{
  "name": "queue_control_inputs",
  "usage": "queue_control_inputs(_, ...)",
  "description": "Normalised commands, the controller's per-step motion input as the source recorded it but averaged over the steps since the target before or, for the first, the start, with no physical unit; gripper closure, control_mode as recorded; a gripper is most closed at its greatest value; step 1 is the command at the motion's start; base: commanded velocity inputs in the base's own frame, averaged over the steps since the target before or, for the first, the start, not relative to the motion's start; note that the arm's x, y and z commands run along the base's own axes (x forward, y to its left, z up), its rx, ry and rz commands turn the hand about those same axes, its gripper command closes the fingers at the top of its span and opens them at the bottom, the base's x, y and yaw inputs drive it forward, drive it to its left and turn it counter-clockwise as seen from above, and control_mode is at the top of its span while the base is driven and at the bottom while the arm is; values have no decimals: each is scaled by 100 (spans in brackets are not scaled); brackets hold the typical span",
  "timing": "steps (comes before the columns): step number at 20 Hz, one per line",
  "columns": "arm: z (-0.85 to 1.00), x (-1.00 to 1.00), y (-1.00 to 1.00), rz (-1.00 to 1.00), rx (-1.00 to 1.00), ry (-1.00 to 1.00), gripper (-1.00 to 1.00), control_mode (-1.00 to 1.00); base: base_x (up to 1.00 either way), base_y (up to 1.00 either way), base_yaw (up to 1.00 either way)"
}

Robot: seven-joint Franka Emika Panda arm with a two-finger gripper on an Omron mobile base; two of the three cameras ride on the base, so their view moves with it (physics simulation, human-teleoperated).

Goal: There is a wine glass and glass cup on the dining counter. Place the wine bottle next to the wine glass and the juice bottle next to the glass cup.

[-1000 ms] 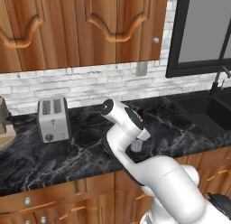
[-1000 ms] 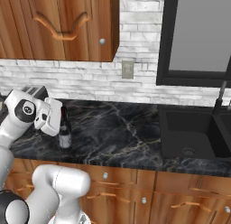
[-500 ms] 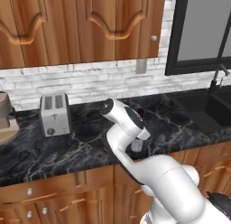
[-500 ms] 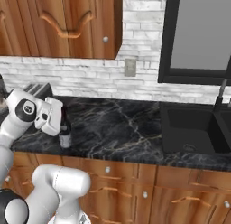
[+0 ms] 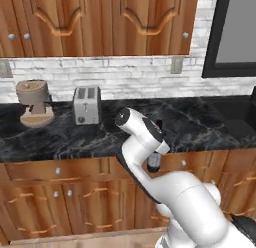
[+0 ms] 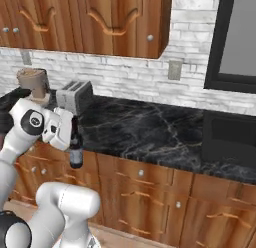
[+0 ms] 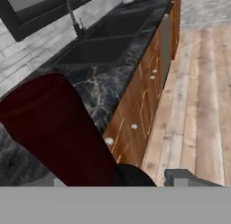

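My gripper (image 6: 73, 138) is shut on the wine bottle (image 6: 76, 148), a slim dark bottle held upright by its upper body. It hangs in the air in front of the wooden cabinet fronts, off the edge of the black counter. From the left base view the wine bottle (image 5: 154, 161) shows below the white hand, with the gripper (image 5: 157, 142) around it. In the hand view the wine bottle (image 7: 58, 128) is a dark red cylinder running up from the fingertips (image 7: 131, 174). The wine glass, glass cup, juice bottle and dining counter are out of view.
A silver toaster (image 5: 87, 105) and a beige-brown coffee machine stand on the black marble cabinet counter (image 5: 75, 137) against the brick wall. A dark sink (image 7: 108, 38) with a faucet lies further along it. Wooden floor (image 7: 198, 105) runs beside the cabinets.
The whole picture has shifted: the base has backed away from the counter and turned. The bottle, still gripped, now hangs in front of the cabinet fronts instead of over the countertop.
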Motion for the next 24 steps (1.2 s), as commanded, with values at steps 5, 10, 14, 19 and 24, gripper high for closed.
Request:
queue_control_inputs(5,0,0,0,0,0,0,100,100,-10,21,89)
queue_control_inputs(10,0,0,0,0,0,0,100,100,-3,11,99)
queue_control_inputs(14,0,0,0,0,0,0,100,100,-1,7,100)
queue_control_inputs(19,0,0,0,0,0,0,100,100,7,4,91)
queue_control_inputs(24,0,0,0,0,0,0,100,100,28,0,82)
